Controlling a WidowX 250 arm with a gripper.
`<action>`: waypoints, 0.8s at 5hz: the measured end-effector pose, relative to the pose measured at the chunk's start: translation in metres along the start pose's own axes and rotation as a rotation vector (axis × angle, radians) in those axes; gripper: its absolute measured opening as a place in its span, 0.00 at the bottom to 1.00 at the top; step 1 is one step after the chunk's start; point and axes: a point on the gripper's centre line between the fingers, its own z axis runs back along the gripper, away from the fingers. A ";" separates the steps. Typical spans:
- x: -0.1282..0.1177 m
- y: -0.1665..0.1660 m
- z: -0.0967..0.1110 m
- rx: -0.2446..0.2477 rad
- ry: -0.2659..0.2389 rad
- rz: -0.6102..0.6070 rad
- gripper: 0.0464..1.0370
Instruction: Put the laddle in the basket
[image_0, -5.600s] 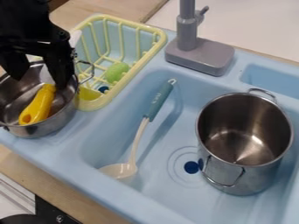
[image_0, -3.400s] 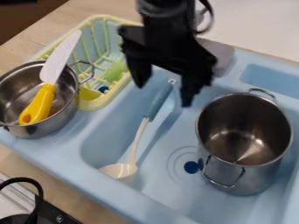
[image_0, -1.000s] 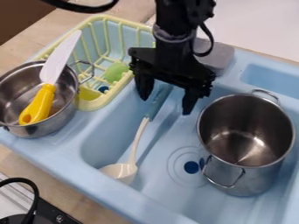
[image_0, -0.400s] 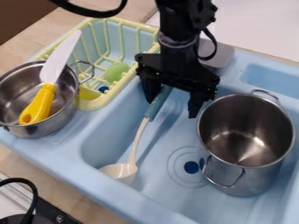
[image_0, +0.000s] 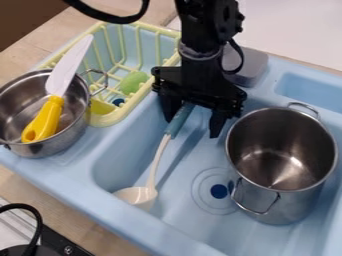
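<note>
Left of the tall pot (image_0: 297, 201), a ladle (image_0: 139, 194) lies in the blue sink (image_0: 194, 227); above its teal handle (image_0: 177, 124), a black gripper (image_0: 192, 121) has 2 fingers wide apart. Farther left: 1 yellow basket (image_0: 113, 120).

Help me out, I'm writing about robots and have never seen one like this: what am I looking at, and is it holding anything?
The black machine is a robot arm, seen by a fixed camera looking down at a slant. Its two-finger gripper hangs over a light-blue toy sink. The fingers stand apart near the handle of the ladle, so it does not appear to grip anything. The ladle lies in the sink, beside a tall metal pot. At the left, a yellow-handled knife leans in a second pot; next to that is the yellow-green basket, the ladle's intended place.
</note>
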 end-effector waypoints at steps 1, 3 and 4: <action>-0.002 0.002 -0.002 0.010 -0.001 -0.002 0.58; -0.007 0.006 0.001 0.025 -0.035 0.017 0.20; -0.007 0.007 0.007 0.018 -0.055 0.026 0.20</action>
